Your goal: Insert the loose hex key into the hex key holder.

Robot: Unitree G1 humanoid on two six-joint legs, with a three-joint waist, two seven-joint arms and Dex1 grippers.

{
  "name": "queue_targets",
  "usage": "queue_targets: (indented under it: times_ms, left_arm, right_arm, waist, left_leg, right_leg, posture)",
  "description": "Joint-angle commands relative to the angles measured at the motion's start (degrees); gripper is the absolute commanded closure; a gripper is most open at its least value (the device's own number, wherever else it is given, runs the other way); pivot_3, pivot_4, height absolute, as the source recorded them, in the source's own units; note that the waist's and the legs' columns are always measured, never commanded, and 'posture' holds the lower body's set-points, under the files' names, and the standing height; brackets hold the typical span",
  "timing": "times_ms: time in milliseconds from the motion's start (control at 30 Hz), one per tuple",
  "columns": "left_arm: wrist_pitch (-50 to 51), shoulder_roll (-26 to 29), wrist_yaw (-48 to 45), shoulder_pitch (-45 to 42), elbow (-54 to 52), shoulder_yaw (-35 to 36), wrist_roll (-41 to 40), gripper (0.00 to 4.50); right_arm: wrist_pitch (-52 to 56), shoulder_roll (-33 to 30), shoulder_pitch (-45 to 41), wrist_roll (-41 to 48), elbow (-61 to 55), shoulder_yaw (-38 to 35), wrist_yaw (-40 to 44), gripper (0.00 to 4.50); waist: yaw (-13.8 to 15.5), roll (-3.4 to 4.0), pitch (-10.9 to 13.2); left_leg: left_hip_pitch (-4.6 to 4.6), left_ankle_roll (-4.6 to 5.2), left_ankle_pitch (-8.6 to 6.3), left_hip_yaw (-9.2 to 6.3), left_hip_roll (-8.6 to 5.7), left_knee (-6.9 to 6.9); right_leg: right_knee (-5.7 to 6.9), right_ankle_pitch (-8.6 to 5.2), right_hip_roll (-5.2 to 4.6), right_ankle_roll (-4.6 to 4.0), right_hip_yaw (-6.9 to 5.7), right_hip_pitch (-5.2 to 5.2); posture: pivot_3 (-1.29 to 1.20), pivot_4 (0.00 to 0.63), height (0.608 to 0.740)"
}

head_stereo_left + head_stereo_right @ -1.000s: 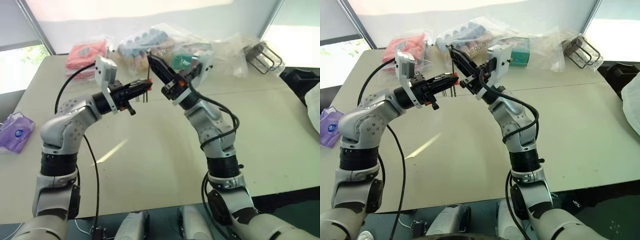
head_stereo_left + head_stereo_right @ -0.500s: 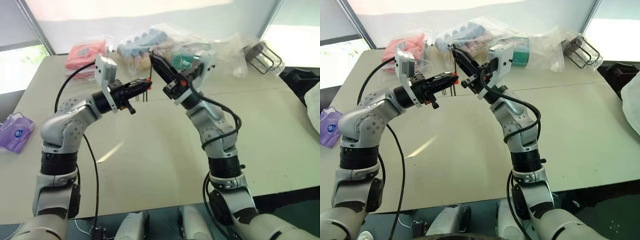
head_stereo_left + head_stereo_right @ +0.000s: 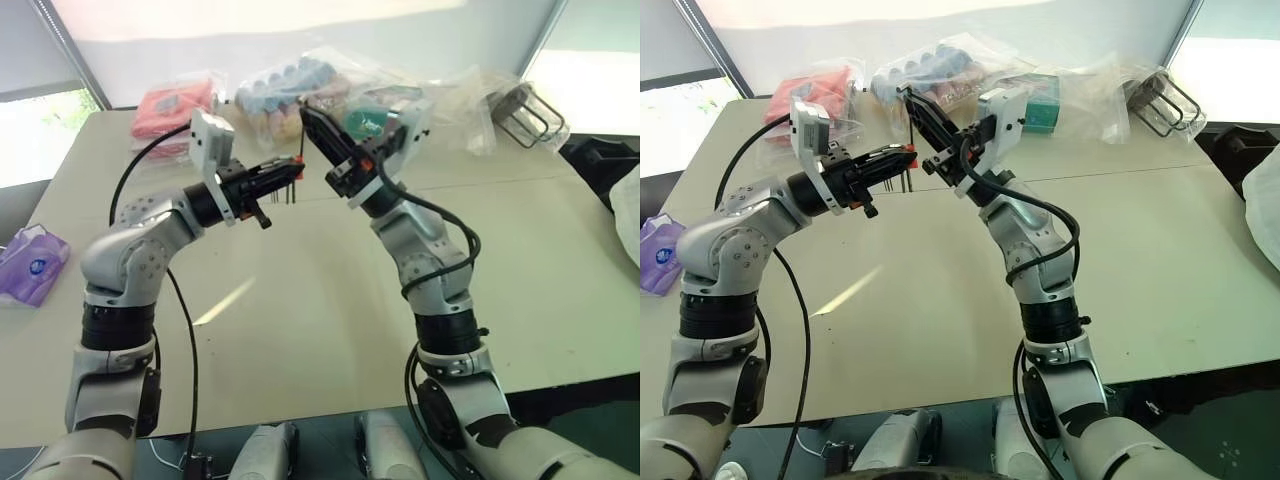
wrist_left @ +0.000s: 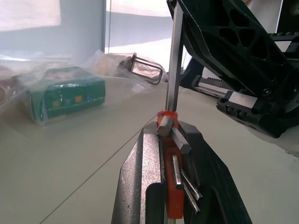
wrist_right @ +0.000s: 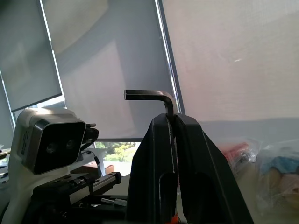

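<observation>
Head cameras first: both arms are raised above the desk (image 3: 300, 330), tips almost meeting in mid-air. The left gripper (image 3: 290, 173) has its jaws pinching the hex key holder (image 3: 298, 170), a small red-orange block, with a few thin keys hanging from it. The right gripper (image 3: 312, 125) comes in from the other side, angled up and toward the left arm, jaws pressed together. At the back of the desk lie plastic bags (image 3: 300, 85) of bits and a purple pack (image 3: 30, 262) off at the left edge.

Now the left wrist view, and it is close work. The holder (image 4: 169, 140) sits clamped between the left jaws, its stored keys fanned along the block. The loose hex key (image 4: 174, 65) stands as a thin upright rod, its lower end right at the top of the red block; whether it has entered a slot I cannot tell. The right gripper's black body looms just beside it.

Right wrist view: the jaws are shut on the loose hex key's long leg, the short bent leg (image 5: 147, 95) poking out above the tips.

My read: both parts are picked up and aligned, so the task is well along. What is left is seating the key fully and letting go.
</observation>
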Motion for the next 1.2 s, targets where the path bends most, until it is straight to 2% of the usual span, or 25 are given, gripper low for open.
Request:
queue_targets:
  times_ms: [33,1200]
  left_arm:
    - [-0.2,0.2,-0.5,-0.9,-2.5,1.0,-1.1,4.50]
    - [-0.5,0.6,-0.7,-1.5,-2.0,1.6,-0.9,4.50]
  right_arm:
    - [-0.8,0.5,-1.5,-0.2,-1.3,0.4,0.1,4.47]
    - [0.0,-1.6,0.1,-1.0,-2.3,0.8,-0.2,4.47]
  waist:
    - [0.0,0.00,0.0]
    - [0.0,0.00,0.0]
  left_leg:
    - [0.00,0.00,0.00,0.00,0.00,0.00]
    - [0.00,0.00,0.00,0.00,0.00,0.00]
  right_leg:
    - [0.00,0.00,0.00,0.00,0.00,0.00]
    - [0.00,0.00,0.00,0.00,0.00,0.00]
  posture:
    - [0.00,0.150,0.740]
    - [0.00,0.150,0.740]
